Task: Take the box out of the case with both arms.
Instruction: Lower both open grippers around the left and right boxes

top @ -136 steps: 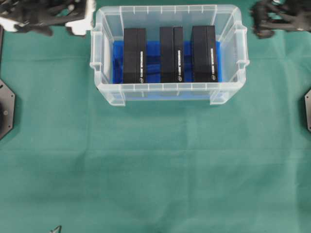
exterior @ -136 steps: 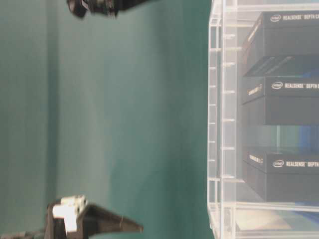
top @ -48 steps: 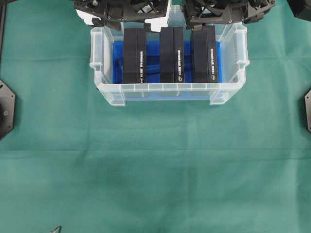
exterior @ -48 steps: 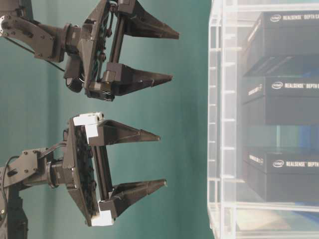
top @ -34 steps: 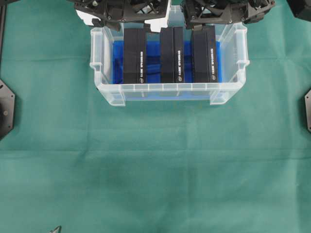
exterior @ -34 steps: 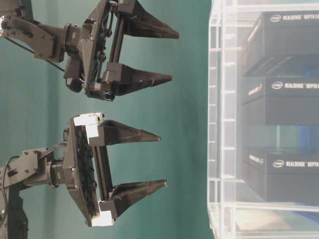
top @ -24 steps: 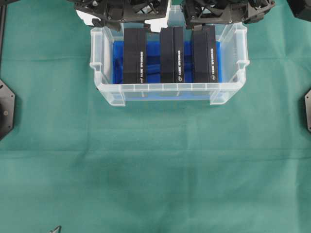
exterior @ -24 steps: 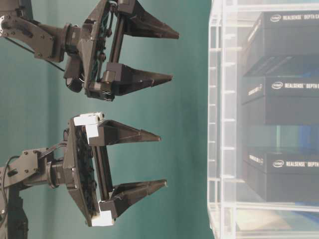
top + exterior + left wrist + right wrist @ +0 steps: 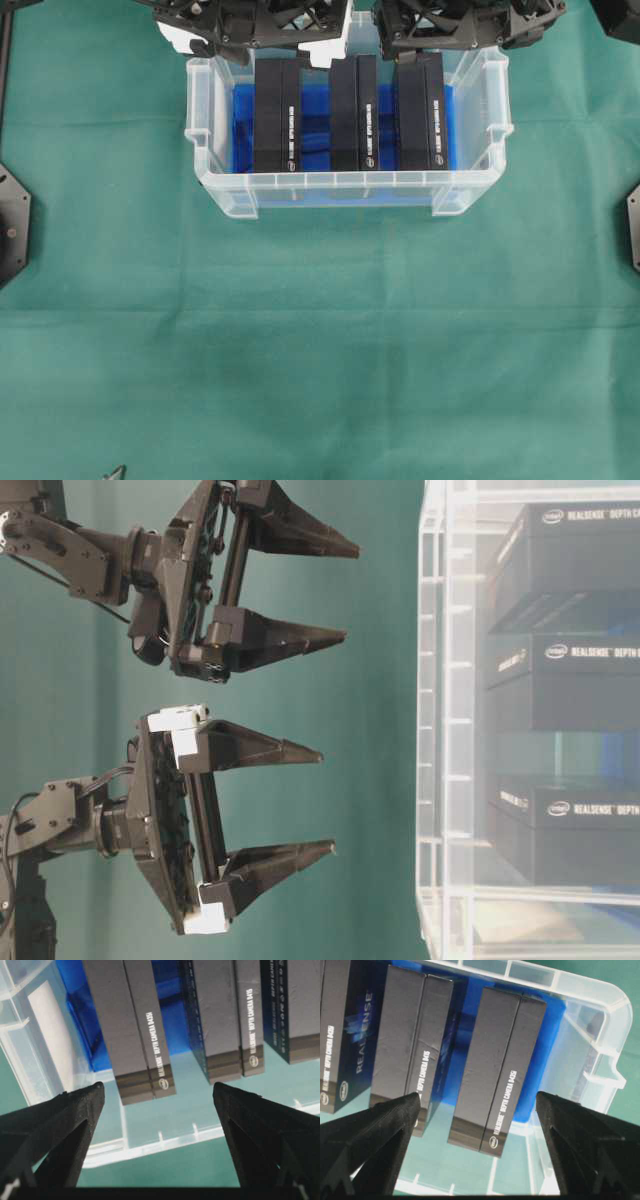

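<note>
Case (image 9: 208, 160): clear plastic, smooth, glossy, moulded ribbed rim. Liner sheet (image 9: 315, 135) in its bottom: blue, shiny, reflective. Three boxes (image 9: 277, 112): black cardboard, matt, faintly grainy tops, darker satin band at one end, white print along the edge; side panels look a bit glossier with printed graphics. Surface (image 9: 320, 350): green cloth, matt, soft creases. Left gripper (image 9: 295, 802) fingers (image 9: 60, 1120): black plastic, matt, slightly rough, lattice build, white plastic blocks. Right gripper (image 9: 340, 590): same matt black plastic.

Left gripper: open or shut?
Open. The left gripper has its fingertips spread wide above the case, nothing between them.
</note>
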